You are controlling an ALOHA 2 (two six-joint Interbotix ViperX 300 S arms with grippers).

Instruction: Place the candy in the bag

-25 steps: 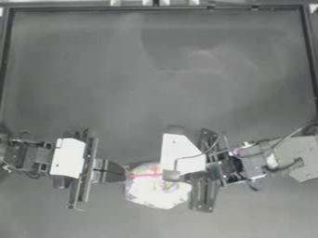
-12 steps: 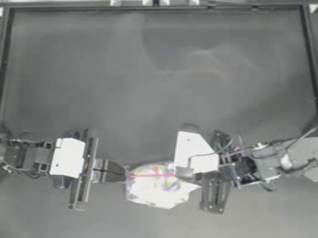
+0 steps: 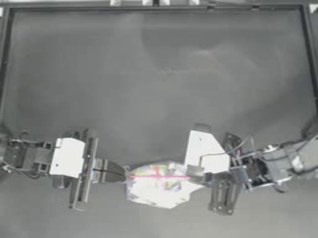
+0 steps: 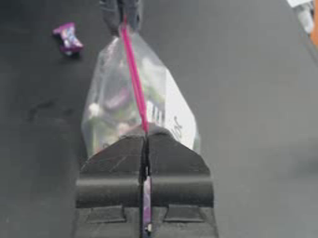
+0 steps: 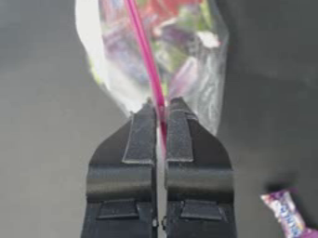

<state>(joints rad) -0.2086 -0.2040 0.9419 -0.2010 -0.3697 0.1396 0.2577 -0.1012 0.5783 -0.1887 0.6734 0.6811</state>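
The bag (image 3: 162,187), clear plastic with colourful sweets inside, hangs stretched between both grippers near the table's front edge. My left gripper (image 3: 126,175) is shut on the left end of its pink seal strip (image 3: 160,176), and in the left wrist view the jaws (image 4: 146,135) pinch the strip. On the strip's other end my right gripper (image 3: 199,174) is shut too, seen close in the right wrist view (image 5: 160,106). The candy (image 4: 67,37), purple and magenta with white lettering, lies on the table beside the right gripper (image 5: 287,218). In the top view my right arm hides it.
The dark table (image 3: 162,79) stretches away behind the bag to its raised back rim (image 3: 159,8). Both arms sit low along the front, left arm body (image 3: 67,158) and right arm body (image 3: 279,165).
My right arm has moved to the right along the bag's seal strip. The left arm has stayed put.
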